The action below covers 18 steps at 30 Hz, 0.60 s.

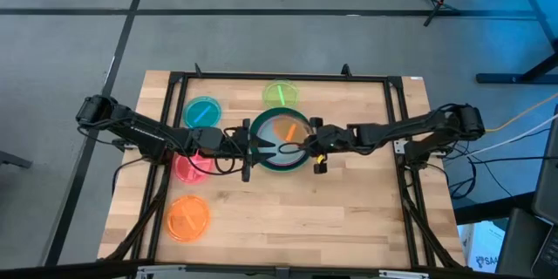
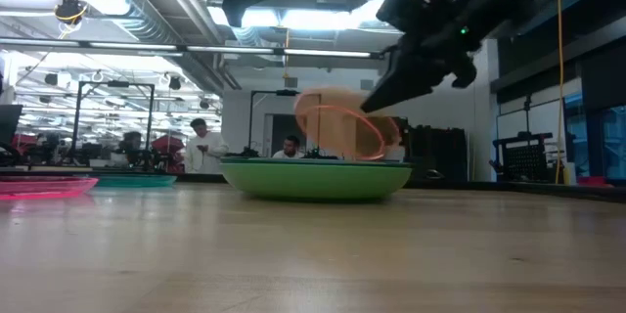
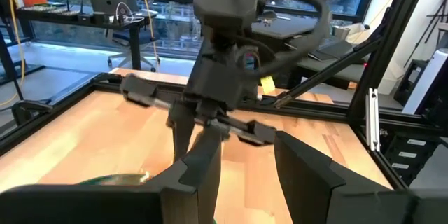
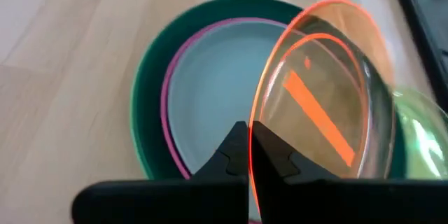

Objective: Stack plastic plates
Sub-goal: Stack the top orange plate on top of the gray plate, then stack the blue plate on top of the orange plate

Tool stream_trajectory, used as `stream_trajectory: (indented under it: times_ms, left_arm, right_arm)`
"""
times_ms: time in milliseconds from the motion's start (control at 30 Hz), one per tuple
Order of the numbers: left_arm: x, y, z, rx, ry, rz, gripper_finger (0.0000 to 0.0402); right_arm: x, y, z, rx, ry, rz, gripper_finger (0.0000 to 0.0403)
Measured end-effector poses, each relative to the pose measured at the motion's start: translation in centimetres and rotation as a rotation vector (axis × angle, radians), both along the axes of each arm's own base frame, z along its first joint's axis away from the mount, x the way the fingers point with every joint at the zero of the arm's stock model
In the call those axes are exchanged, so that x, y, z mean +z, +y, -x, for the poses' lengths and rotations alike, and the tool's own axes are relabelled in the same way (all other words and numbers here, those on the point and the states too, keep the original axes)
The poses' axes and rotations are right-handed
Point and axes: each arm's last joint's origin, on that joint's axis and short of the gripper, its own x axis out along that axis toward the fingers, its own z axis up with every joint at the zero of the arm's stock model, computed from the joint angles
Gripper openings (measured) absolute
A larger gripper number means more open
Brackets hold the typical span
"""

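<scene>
A stack of large plates (image 1: 264,159) sits at the table's middle: dark green outside (image 4: 148,91), a magenta rim, grey-teal inside (image 4: 210,91). My right gripper (image 1: 302,146) is shut on a small translucent orange-red plate (image 4: 329,91) over the stack. The held plate also shows in the low view (image 2: 342,127). My left gripper (image 1: 248,145) is open and empty at the stack's left edge, its fingers (image 3: 203,175) facing the right gripper. Small blue (image 1: 202,112), lime (image 1: 281,94), pink-red (image 1: 190,168) and orange (image 1: 187,218) plates lie flat on the table. My right gripper pinches the orange-red plate's rim (image 4: 253,115) between its two fingers, at the edge nearest the gripper. The fingers come slanting down from the table's right side (image 2: 383,93). The plate is lifted clear and tilted steeply on edge above the stack.
A black frame (image 1: 288,77) runs around the wooden table top. Bare wood shows at the front right (image 1: 349,218). People stand in the room beyond the table (image 2: 205,147).
</scene>
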Motion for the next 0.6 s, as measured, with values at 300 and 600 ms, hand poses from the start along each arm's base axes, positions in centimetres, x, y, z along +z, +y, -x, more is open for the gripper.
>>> stream_trajectory:
  times_ms: [300, 600]
  left_arm:
    - [-0.1, 0.0, 0.0, 0.0, 0.012, -0.002, 0.0127]
    - [-0.3, 0.0, 0.0, -0.001, 0.029, -0.005, 0.0127]
  right_arm:
    - [-2.5, 0.2, -1.7, 0.021, -0.004, -0.027, 0.0]
    - [-3.1, 0.2, -2.3, 0.002, -0.035, -0.081, 0.0088]
